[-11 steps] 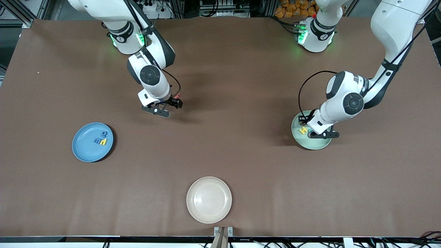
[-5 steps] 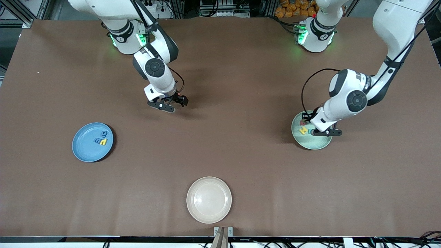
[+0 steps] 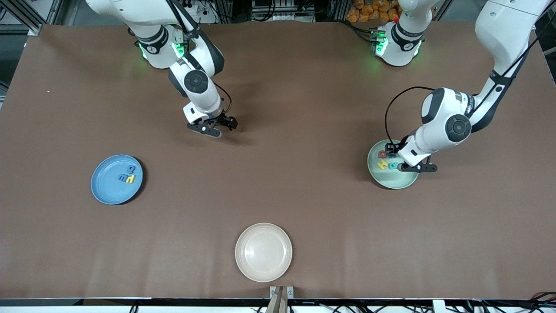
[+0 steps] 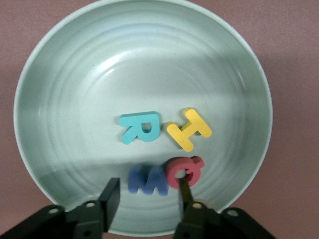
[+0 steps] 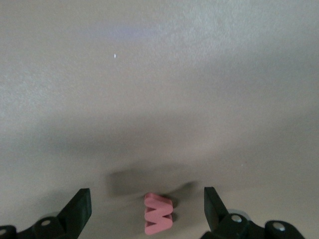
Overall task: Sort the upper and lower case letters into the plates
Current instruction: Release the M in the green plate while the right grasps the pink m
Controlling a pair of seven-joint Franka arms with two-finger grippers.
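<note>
Left wrist view: the left gripper [image 4: 148, 199] hangs over the mint green plate [image 4: 60, 59], fingers parted and holding nothing, above four letters. The right gripper [image 5: 147, 209] hovers wide open over a pink letter [image 5: 158, 213] on the table [image 3: 304, 195]. The blue plate [image 3: 106, 189] sits toward the right arm's end.

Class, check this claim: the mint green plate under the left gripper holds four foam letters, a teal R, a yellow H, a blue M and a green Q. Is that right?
Not quite. In the left wrist view the Q is red, not green. The rest stands: the mint green plate under the left gripper holds four letters, with the teal R, yellow H and blue M.
</note>
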